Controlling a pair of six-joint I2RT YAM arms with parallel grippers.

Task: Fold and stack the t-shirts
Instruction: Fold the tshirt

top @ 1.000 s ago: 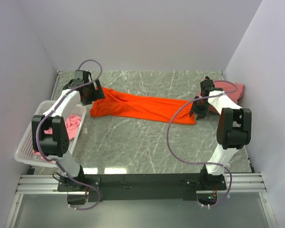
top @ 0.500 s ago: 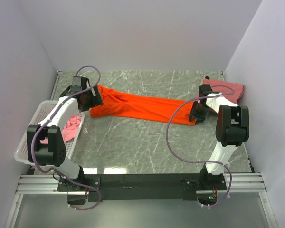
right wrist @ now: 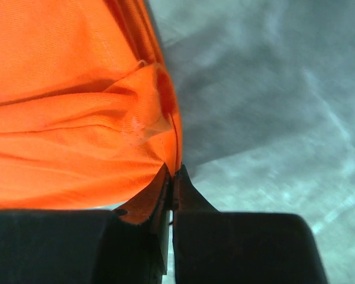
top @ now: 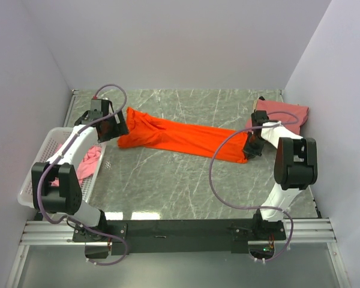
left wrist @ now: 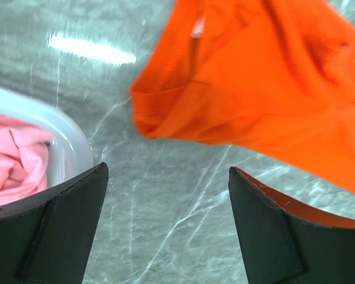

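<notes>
The bright orange t-shirt [top: 180, 137] is lying bunched lengthwise, one end pinched in the right gripper [right wrist: 173, 177]; the left gripper [left wrist: 167, 177] is gaping empty, cloth seemingly just ahead.

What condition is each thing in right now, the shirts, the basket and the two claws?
orange t-shirt: unfolded, stretched in a long band across the table.
salmon-pink t-shirt: lying at the far right corner, partly hidden.
white basket: upright, holding cloth.
lighter pink t-shirt: crumpled in the basket.
left gripper: open, gripping nothing.
right gripper: shut on the orange t-shirt's end.
</notes>
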